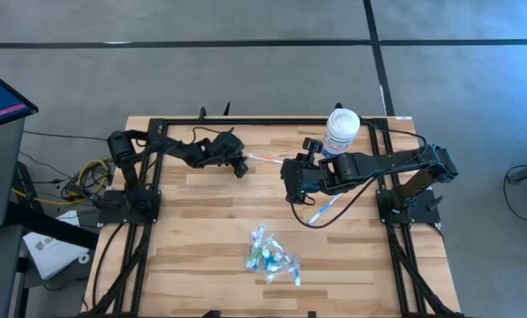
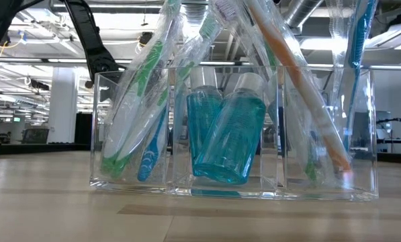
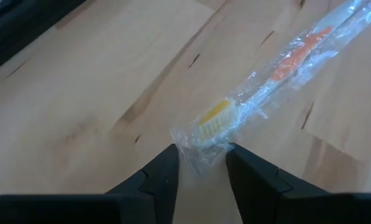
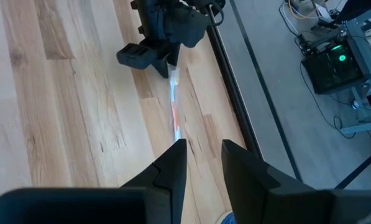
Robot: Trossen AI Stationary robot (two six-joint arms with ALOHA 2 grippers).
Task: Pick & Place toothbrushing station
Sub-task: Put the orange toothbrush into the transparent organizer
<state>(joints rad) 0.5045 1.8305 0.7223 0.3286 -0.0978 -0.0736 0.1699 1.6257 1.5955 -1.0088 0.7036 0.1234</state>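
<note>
Care matters: left gripper (image 3: 201, 163) is closing on the wrapped orange-and-white toothbrush (image 3: 278, 68) by its bristle end; right gripper (image 4: 204, 163), part open, should close squarely on the handle.

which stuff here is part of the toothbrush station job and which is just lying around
Part of the job:
- clear tray with wrapped toothbrushes and teal tubes
- orange wrapped toothbrush at the left gripper
- wrapped toothbrush under the right gripper

Just lying about:
- white tub
- cables off the table
</note>
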